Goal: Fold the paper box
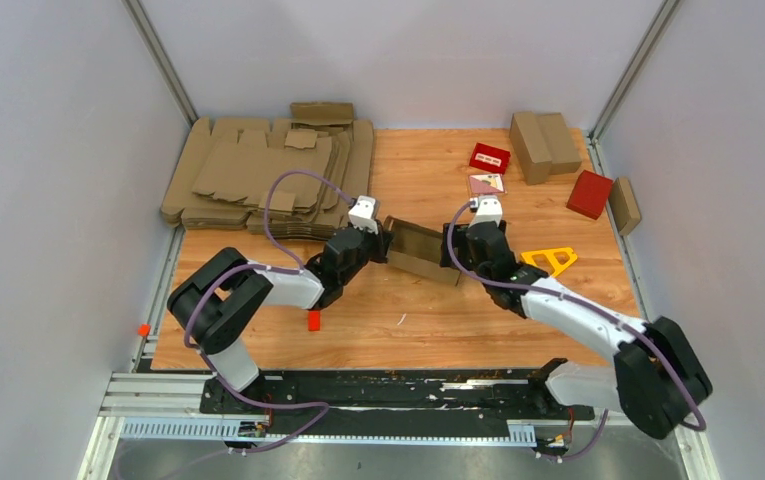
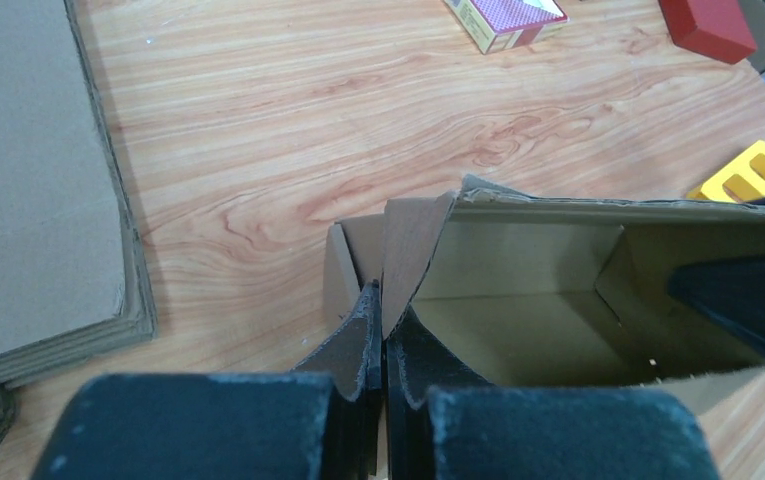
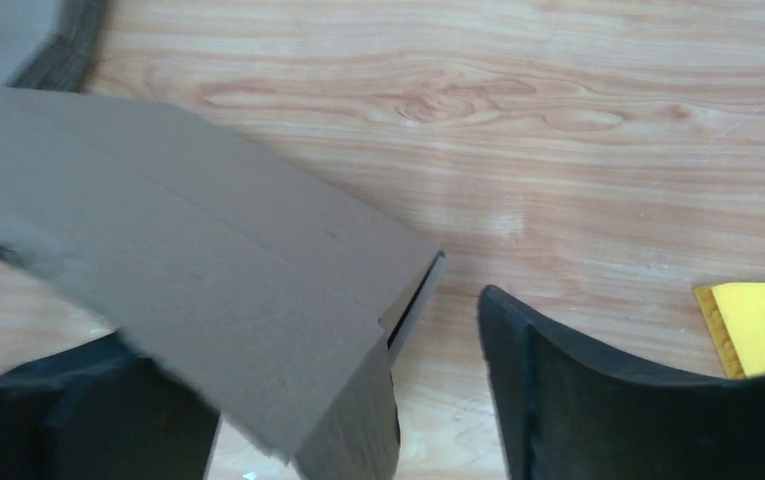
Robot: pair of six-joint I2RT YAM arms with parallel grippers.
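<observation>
From above, the only lettering is a pale label on a red box [image 1: 489,157] near the far right corner of the table [image 1: 408,315], and it is too small to read. The paper box [image 1: 423,250], half formed with its inside open, sits mid-table between the two hands. The left hand [image 1: 386,243] meets its left end and the right hand [image 1: 455,248] its right end. A stack of flat cardboard blanks [image 1: 268,175] fills the far left corner. Folded brown boxes [image 1: 543,140] stand at the far right corner, and a yellow triangular frame [image 1: 550,259] lies toward the right edge. Plain grey walls [image 1: 58,150] close in the wood-grain table.

In the left wrist view, the left hand [image 2: 380,345] is clenched on an upright end flap of the paper box [image 2: 518,300], its fingers pressed together with the cardboard between them. A small patterned box [image 2: 508,18] on the far side carries print too blurred to read.

In the right wrist view, the right hand [image 3: 438,345] is released. Its fingers [image 3: 598,400] stand apart with the end of the paper box in the gap. A panel of the paper box [image 3: 188,290] lies across the left finger, and the other finger is clear of it.
</observation>
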